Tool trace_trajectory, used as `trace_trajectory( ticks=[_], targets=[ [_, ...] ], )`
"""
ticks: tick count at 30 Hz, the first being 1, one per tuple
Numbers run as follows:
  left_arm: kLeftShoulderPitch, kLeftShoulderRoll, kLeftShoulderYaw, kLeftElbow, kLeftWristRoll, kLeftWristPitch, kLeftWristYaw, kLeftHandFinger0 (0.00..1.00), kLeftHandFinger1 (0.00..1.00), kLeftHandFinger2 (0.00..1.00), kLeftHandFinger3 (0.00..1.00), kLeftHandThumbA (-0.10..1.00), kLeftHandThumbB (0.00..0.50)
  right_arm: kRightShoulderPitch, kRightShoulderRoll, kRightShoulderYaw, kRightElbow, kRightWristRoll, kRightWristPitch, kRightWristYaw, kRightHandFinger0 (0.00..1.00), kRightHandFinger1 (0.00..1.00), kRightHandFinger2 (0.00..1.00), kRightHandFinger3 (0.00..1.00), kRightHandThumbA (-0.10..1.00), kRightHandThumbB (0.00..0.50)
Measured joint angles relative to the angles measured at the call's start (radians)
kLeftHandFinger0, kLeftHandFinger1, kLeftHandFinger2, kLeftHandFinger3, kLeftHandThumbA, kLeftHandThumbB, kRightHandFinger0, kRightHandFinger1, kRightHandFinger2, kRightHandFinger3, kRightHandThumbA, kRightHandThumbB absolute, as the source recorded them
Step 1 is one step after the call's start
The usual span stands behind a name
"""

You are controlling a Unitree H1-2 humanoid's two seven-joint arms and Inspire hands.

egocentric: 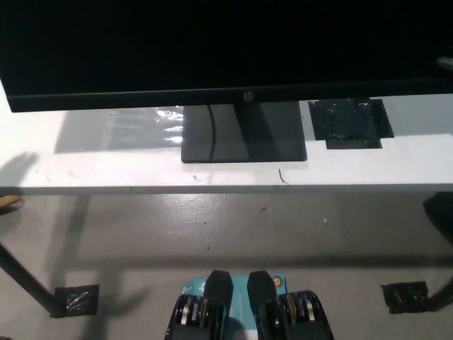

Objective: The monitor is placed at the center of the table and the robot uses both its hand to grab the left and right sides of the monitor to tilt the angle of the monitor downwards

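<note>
On our desk (106, 166), at twelve o'clock, the big black monitor (226, 49) stands on its flat base (244, 134). We cannot see our hands at all, so we cannot tell what they are doing. We think the tilting is not done yet. The desk is white, with a black tape patch (352, 122) at two o'clock. Below is a gray floor (226, 227).

A white table (106, 170) is spanning the frame, its dark leg (28, 280) standing on grey floor (233, 227). A black tape patch is lying on the tabletop.
</note>
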Motion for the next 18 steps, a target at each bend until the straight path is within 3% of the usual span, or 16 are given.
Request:
trace_trajectory(
  ticks=[1,2,5,6,7,10,12,18],
  targets=[
    [-0.001,0.002,-0.005,0.004,0.0,0.0,-0.001,1.0,1.0,1.0,1.0,1.0,0.371,-0.002,0.0,0.0,0.006,0.0,0.0,0.002,1.0,1.0,1.0,1.0,1.0,0.443],
    [-0.003,0.007,-0.015,0.015,0.001,0.0,-0.009,1.0,1.0,1.0,1.0,1.0,0.381,-0.005,0.0,0.002,0.016,-0.002,0.0,0.005,1.0,1.0,1.0,1.0,1.0,0.386],
    [-0.011,0.014,-0.032,0.032,0.005,0.0,-0.02,1.0,1.0,1.0,1.0,1.0,0.381,-0.013,0.0,0.014,0.027,-0.008,0.0,0.01,1.0,1.0,1.0,1.0,1.0,0.382],
    [-0.016,0.017,-0.037,0.034,0.007,0.001,-0.024,1.0,1.0,1.0,1.0,1.0,0.387,-0.017,0.0,0.019,0.03,-0.01,0.0,0.012,1.0,1.0,1.0,1.0,1.0,0.285],
    [-0.023,0.02,-0.043,0.037,0.01,0.0,-0.027,1.0,1.0,1.0,1.0,1.0,0.381,-0.02,0.0,0.022,0.03,-0.013,0.0,0.014,1.0,1.0,1.0,1.0,1.0,0.246],
    [-0.092,0.025,-0.105,0.106,0.026,-0.003,-0.046,1.0,1.0,1.0,1.0,1.0,0.449,-0.019,-0.012,0.024,0.024,-0.015,0.004,0.026,1.0,1.0,1.0,1.0,1.0,0.231],
    [-0.135,0.025,-0.141,0.134,0.033,-0.001,-0.063,1.0,1.0,1.0,1.0,1.0,0.483,-0.019,-0.014,0.029,0.013,-0.02,0.007,0.03,1.0,1.0,1.0,1.0,1.0,0.294],
    [-0.195,0.029,-0.183,0.176,0.044,0.001,-0.082,1.0,1.0,1.0,1.0,1.0,0.484,-0.013,-0.027,0.049,0.005,-0.04,0.007,0.032,1.0,1.0,1.0,1.0,1.0,0.309]
  ],
)
